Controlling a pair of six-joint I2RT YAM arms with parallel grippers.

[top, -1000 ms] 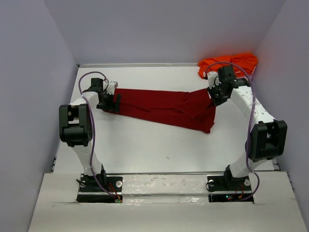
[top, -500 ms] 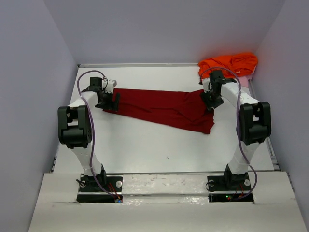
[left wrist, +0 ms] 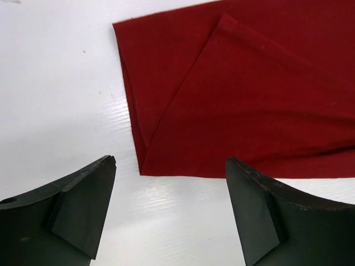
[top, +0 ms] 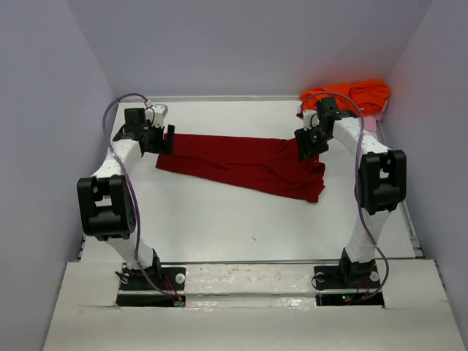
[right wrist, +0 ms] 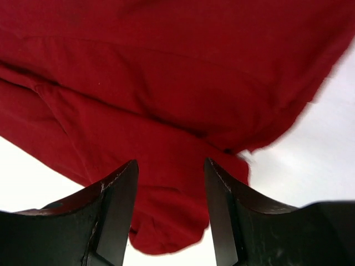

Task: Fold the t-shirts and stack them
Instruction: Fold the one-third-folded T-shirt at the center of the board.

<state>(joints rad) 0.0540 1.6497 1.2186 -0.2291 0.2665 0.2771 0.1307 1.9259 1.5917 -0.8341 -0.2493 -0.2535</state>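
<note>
Left tool (left wrist: 170, 160) and right tool (right wrist: 171, 162) are both spread open at opposite ends of the crimson t-shirt (top: 241, 162), which is lying lengthwise-folded on the tabletop (top: 241, 216), awaiting its crosswise fold.

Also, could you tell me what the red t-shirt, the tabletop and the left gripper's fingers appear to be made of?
Red t-shirt: soft matte cloth, likely cotton knit; it creases and folds over itself.
Tabletop: hard white board with a slight gloss, perhaps laminate or paint; faint sheen streaks show.
Left gripper fingers: rigid matte black, probably plastic.
</note>
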